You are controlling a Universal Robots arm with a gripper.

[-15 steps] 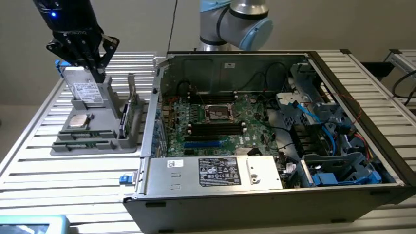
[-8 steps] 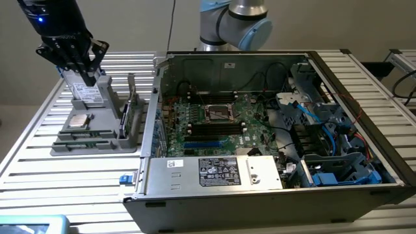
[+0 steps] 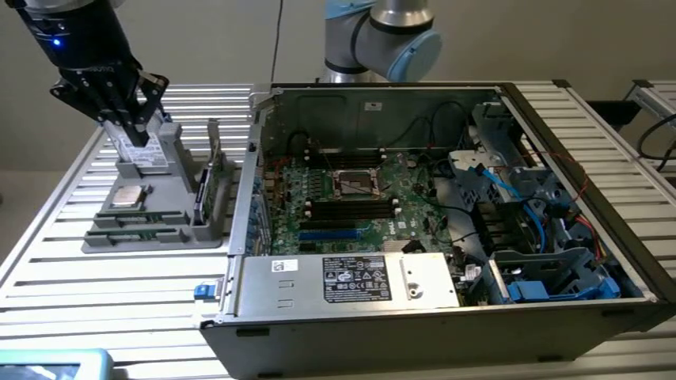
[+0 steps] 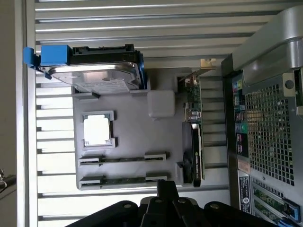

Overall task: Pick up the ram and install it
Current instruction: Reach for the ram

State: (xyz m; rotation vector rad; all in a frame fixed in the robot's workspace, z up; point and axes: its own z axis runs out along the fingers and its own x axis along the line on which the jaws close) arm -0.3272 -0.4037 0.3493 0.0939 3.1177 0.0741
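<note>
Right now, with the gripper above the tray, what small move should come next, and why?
Probably lower the gripper toward the ram stick closest to it, lined up along its length. It hangs above the gray tray, touching nothing; that stick and the second ram stick lie in tray slots.

Free room is left above the ram sticks (image 4: pixel 124 158); one side is blocked by the upright graphics card (image 4: pixel 193 152) and computer case (image 4: pixel 267 127).
</note>
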